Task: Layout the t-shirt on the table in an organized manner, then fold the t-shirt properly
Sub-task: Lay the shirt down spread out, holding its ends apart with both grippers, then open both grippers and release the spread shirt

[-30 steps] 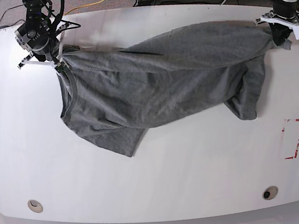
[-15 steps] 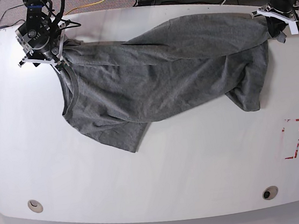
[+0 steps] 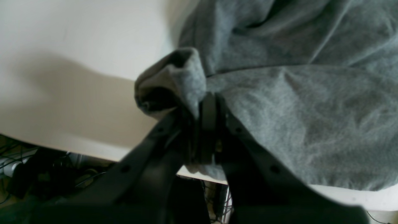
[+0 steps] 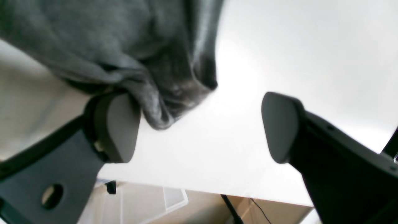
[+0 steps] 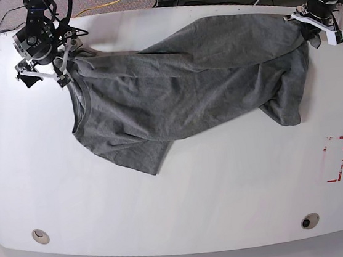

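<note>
White and glossy, the table [image 5: 181,214] fills the base view, with dark floor and cables beyond its far edge; two round cable holes [image 5: 40,236] sit near the front edge and a red tape rectangle [image 5: 336,158] lies toward that view's right.

At that view's far left corner the right gripper [image 5: 42,74] hangs just beside the shirt's edge; its wrist view shows the fingers [image 4: 116,130] wide apart, one pad touching a bunched grey corner, nothing pinched between them.

Across the middle lies the t-shirt [image 5: 180,96] — heather grey, stretched along the far half of the table but far from flat; a loose flap points toward the front, folds overlap through the body, and a doubled lobe hangs down on the view's right.

At the far right corner the left gripper [image 5: 317,22] has its fingers clamped on a wad of the cloth [image 3: 174,81], close to the table's edge.

My reading is that the laying-out step is in hand, not the folding. To do it well, the freed right gripper should probably take a clean single layer at a hem or shoulder rather than a wad; the two arms should then draw apart evenly, keeping the cloth low so it slides flat — and the clamped corner should be set down well inside the table's edge, so nothing droops off.
</note>
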